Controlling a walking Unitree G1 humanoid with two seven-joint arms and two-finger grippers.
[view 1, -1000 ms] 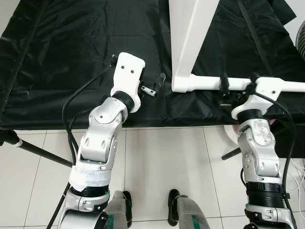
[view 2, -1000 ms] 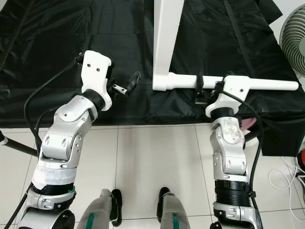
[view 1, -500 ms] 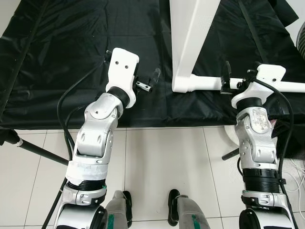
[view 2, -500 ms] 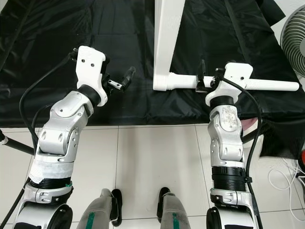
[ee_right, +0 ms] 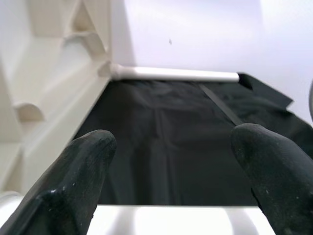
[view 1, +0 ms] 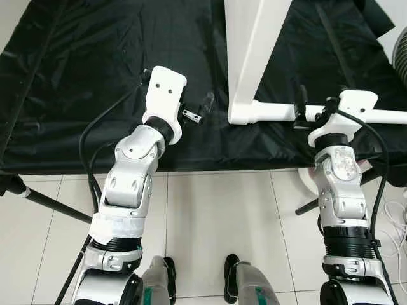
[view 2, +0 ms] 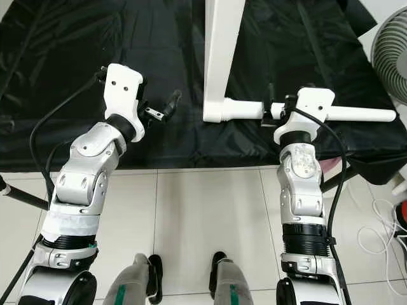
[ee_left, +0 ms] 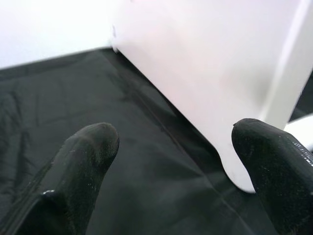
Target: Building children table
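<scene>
Now, going left to right: my left pincer [view 1: 196, 109] hangs released, gripping nothing, over the crinkled black plastic sheet [view 1: 82, 70] spread on the worktable, just beside the flat white table panel [view 1: 254, 44] that stands on its edge. For this step I judge it should come in square to that panel's near edge and close only once both fingers [ee_left: 85, 161] straddle it; a skewed bite could tip the panel.

The round white table leg [view 1: 280, 112] lies level across the sheet, its left end meeting the panel's foot. My right pincer [view 2: 272, 105] sits over that leg with its fingers spread wide, spaced along the leg's length, not clenched. I would settle it lower and centred before squeezing, then keep the leg level while the other arm steadies the panel.

Where the leg joins the panel is in view at the corner. The panel's top is cut off, and I cannot tell whether my right fingers touch the leg.
</scene>
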